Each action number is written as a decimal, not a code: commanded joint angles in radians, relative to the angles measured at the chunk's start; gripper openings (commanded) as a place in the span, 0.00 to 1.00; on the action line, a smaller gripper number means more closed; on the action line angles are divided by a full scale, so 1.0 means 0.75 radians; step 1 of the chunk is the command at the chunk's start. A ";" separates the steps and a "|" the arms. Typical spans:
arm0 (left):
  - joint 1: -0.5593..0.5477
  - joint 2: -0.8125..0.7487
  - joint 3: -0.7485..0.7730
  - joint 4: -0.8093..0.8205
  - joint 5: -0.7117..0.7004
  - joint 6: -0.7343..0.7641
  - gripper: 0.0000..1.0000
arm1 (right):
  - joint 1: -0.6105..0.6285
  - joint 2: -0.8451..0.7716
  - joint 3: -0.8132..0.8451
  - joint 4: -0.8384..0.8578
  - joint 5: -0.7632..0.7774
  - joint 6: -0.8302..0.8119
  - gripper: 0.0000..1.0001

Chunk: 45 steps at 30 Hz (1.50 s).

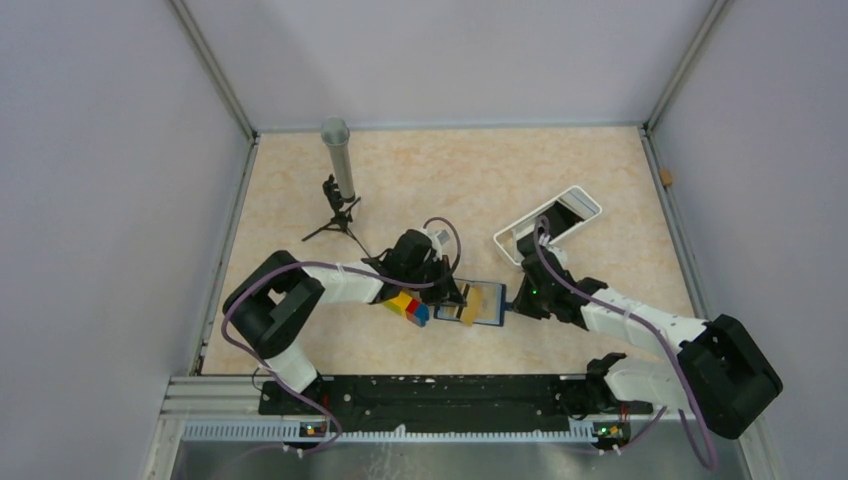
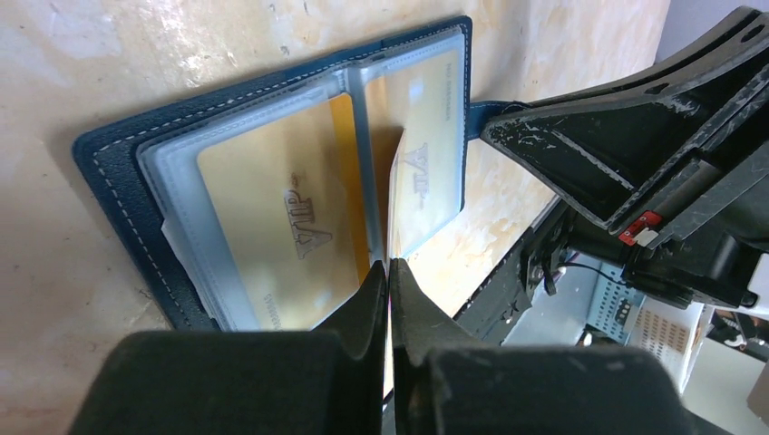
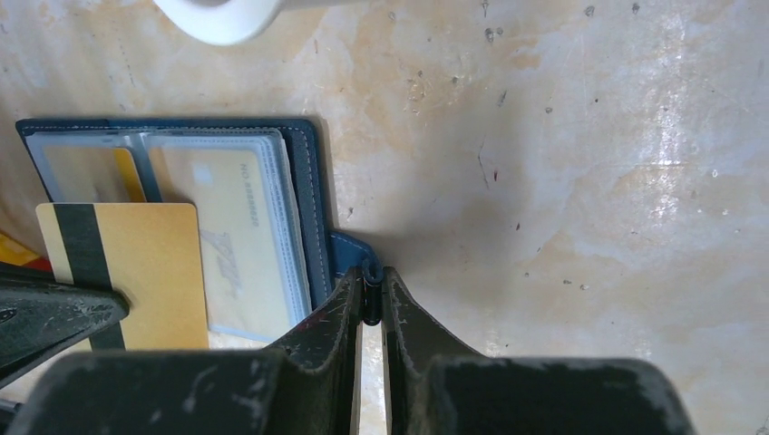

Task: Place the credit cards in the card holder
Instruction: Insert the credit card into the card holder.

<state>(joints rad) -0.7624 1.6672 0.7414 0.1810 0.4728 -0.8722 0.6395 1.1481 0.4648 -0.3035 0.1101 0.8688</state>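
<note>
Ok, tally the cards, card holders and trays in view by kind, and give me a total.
gold cards: 3, two in the holder's sleeves, one pinched by the left gripper
navy card holder: 1
white tray: 1
Total: 5

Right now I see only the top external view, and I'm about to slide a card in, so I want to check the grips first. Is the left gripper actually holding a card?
Observer: Yes. The left wrist view shows the left gripper shut on a gold card, which it holds on edge over the open card holder.
Operator: Does the right gripper have the holder?
Observer: Yes. The right gripper is pinched on the navy tab at the holder's edge.
Operator: Are any cards already in?
Observer: Two gold VIP cards sit in its clear sleeves, one on each page.
</note>
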 commanded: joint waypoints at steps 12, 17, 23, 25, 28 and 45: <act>0.008 -0.058 -0.104 0.154 -0.113 -0.122 0.00 | 0.014 0.030 0.006 -0.004 0.046 0.002 0.00; 0.011 -0.061 -0.128 0.175 -0.131 -0.147 0.00 | 0.014 0.030 0.007 -0.006 0.045 0.002 0.00; 0.012 -0.065 -0.149 0.201 -0.154 -0.175 0.00 | 0.014 0.030 0.006 -0.007 0.044 0.000 0.00; 0.012 -0.081 -0.165 0.207 -0.173 -0.179 0.00 | 0.014 0.030 0.008 -0.010 0.044 0.000 0.00; 0.012 -0.083 -0.167 0.209 -0.177 -0.181 0.00 | 0.014 0.031 0.007 -0.008 0.042 0.001 0.00; 0.012 0.010 -0.147 0.301 -0.081 -0.206 0.00 | 0.014 0.034 0.006 -0.011 0.038 -0.001 0.00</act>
<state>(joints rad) -0.7586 1.6436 0.6273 0.3580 0.3866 -1.0210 0.6395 1.1614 0.4648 -0.3031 0.1158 0.8684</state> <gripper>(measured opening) 0.001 0.076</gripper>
